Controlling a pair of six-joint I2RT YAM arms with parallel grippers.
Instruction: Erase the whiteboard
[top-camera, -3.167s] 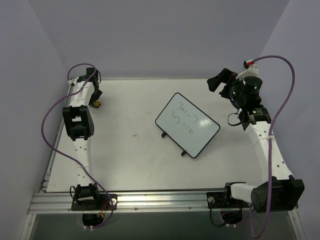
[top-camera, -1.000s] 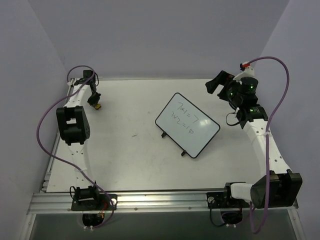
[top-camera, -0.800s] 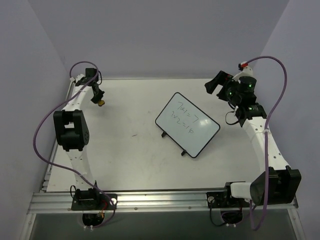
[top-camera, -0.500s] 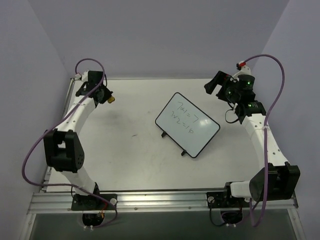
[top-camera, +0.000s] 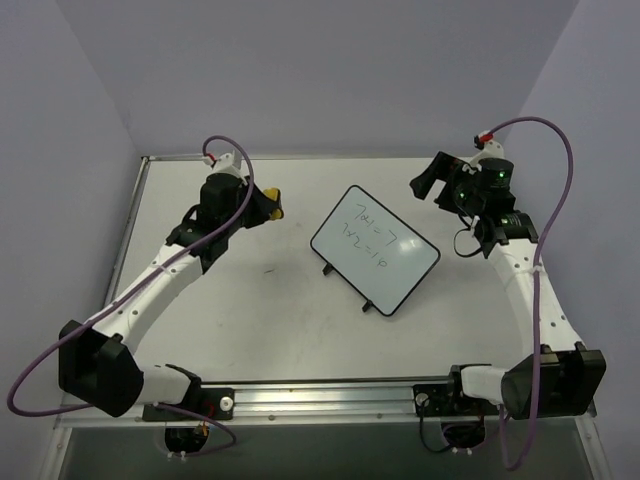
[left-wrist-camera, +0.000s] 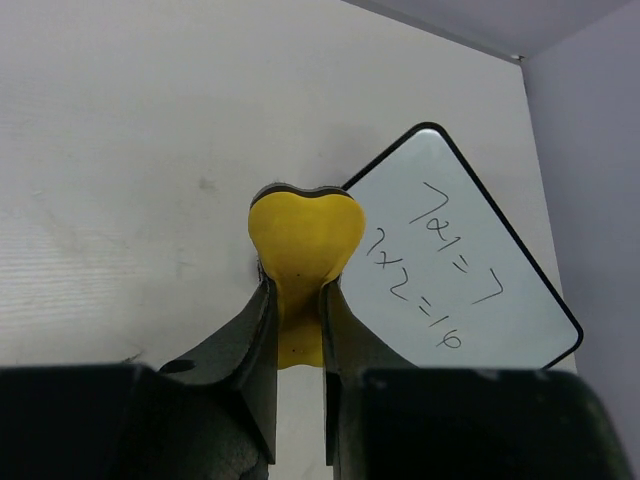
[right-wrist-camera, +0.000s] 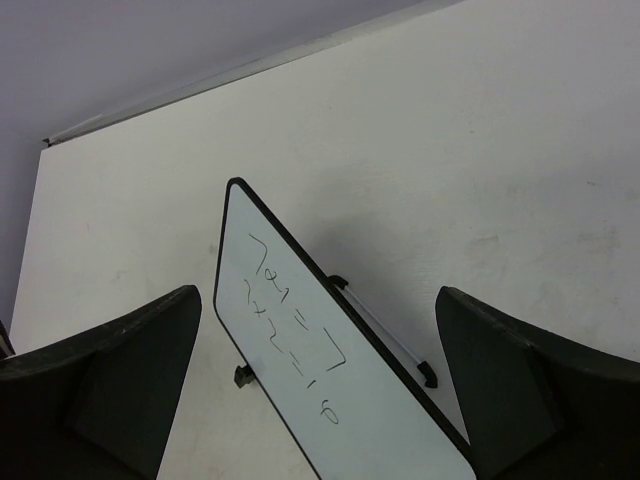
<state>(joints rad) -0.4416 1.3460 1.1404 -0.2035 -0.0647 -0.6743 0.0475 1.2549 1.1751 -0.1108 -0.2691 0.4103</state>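
At the near edge an aluminium rail carries both arm bases, and purple cables loop off each arm. Beyond it on the white table, a small dark mark sits left of centre. The whiteboard stands propped at a tilt near the table's middle, turned so that one corner points toward the back; two lines of dark handwriting cross it, and two small black clips stick out from its near-left edge. Farther back on the left, the left gripper is clamped on a yellow heart-shaped eraser pad, which hangs near the board's far-left side with only bare tabletop between them; in the left wrist view the pad covers part of the board's nearest corner. The pad is held clear of the table. On the far right, the right gripper hangs beyond the board's right edge with its jaws spread wide and nothing in them. Pale lavender walls close in the back and sides.
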